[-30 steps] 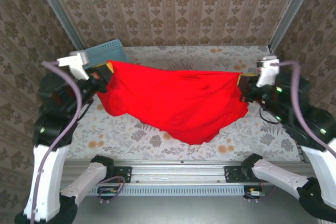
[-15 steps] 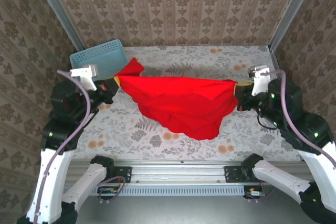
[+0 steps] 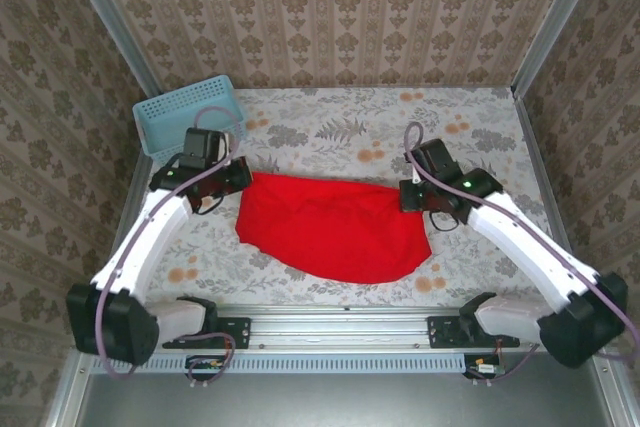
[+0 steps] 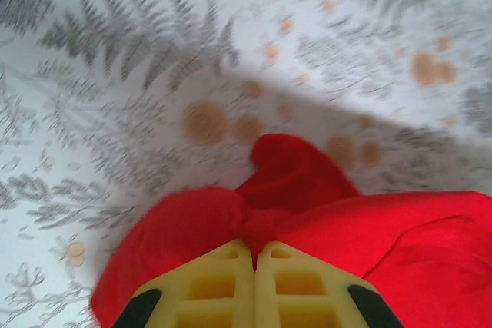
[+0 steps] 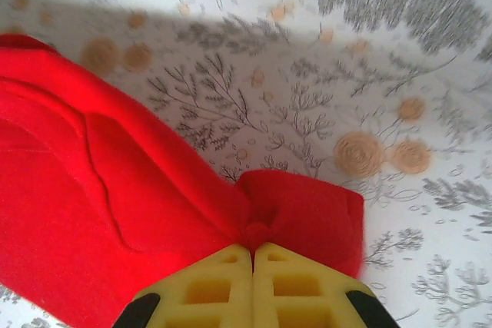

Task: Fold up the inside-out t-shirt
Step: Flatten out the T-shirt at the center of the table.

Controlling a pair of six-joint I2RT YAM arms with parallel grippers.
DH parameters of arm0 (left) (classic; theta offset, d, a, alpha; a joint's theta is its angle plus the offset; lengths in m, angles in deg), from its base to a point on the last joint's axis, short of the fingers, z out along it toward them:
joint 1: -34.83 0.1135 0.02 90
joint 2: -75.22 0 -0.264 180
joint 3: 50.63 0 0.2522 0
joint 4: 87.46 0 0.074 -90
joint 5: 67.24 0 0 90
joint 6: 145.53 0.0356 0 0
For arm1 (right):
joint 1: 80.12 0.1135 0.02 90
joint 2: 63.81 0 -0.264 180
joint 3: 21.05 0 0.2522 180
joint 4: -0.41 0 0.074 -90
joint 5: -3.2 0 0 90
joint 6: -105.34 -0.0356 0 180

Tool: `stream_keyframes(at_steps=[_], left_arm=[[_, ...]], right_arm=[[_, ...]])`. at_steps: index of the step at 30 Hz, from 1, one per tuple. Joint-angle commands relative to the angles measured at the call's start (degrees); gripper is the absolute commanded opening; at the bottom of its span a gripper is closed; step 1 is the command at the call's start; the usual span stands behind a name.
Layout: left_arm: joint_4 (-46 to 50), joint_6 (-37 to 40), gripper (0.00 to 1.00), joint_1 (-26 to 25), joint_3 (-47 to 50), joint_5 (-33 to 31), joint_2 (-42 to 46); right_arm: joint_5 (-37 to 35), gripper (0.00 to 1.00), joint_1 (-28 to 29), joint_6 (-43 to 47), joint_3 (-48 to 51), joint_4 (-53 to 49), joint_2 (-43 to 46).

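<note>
Above the floral worktop (image 3: 330, 117) is the inside-out t-shirt (image 3: 335, 227), which is hanging at the centre of the overhead frame, slightly toward the lower edge, as a flattened red mass. One second ago the garment was hanging stretched in the air between the two arms. Now it is being lowered onto the worktop, with both arms lowered and drawn inward to its upper corners. This is suggesting that the spreading step is ending and the cloth is becoming ready for a first fold, although its lower edge is looking rounded rather than squared. The blue basket (image 3: 190, 109) is standing in the upper left, apart from the shirt, and is holding nothing visible. The left fingers (image 4: 223, 282) are pressing together on a bunched red corner. The right fingers (image 5: 215, 286) are likewise clamping a red corner.
</note>
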Motion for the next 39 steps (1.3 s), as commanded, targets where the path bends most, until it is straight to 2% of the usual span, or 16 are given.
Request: stream_keyframes(at_steps=[1, 3, 6, 11, 14, 21, 30, 36, 39], left_arm=[[0.9, 0.0, 0.0, 1.5, 0.9, -1.9, -1.6], [-0.5, 0.0, 0.0, 1.6, 1.6, -0.6, -2.2], [-1.0, 0.4, 0.0, 1.6, 2.4, -0.4, -2.2], [-1.7, 1.1, 0.0, 1.7, 4.1, -0.9, -0.9], [-2.0, 1.2, 0.0, 1.7, 4.7, -0.9, -0.6], [-2.1, 1.0, 0.0, 1.8, 5.8, -1.9, 0.1], [-2.4, 0.5, 0.0, 1.9, 6.9, -1.9, 0.6], [-2.5, 0.4, 0.0, 1.9, 6.7, -1.6, 0.6], [-2.5, 0.4, 0.0, 1.9, 6.6, -1.7, 0.7]], right_arm=[[3.2, 0.1, -0.5, -2.7, -0.3, 4.9, -4.0], [3.5, 0.19, -1.0, -2.4, -0.5, 4.9, -5.4], [5.9, 0.37, -3.1, -2.2, 1.0, 5.5, -3.9], [12.9, 0.5, -10.8, -3.5, 7.4, 7.9, 2.6], [16.6, 0.5, -13.6, -4.3, 9.7, 9.8, 1.8], [19.8, 0.47, -18.9, -8.2, 11.5, 14.0, -4.7], [23.2, 0.47, -19.3, -9.8, 15.4, 20.0, -9.7], [24.6, 0.55, -19.3, -10.8, 17.4, 22.6, -11.4], [26.3, 0.55, -19.3, -11.3, 17.6, 23.9, -12.1]])
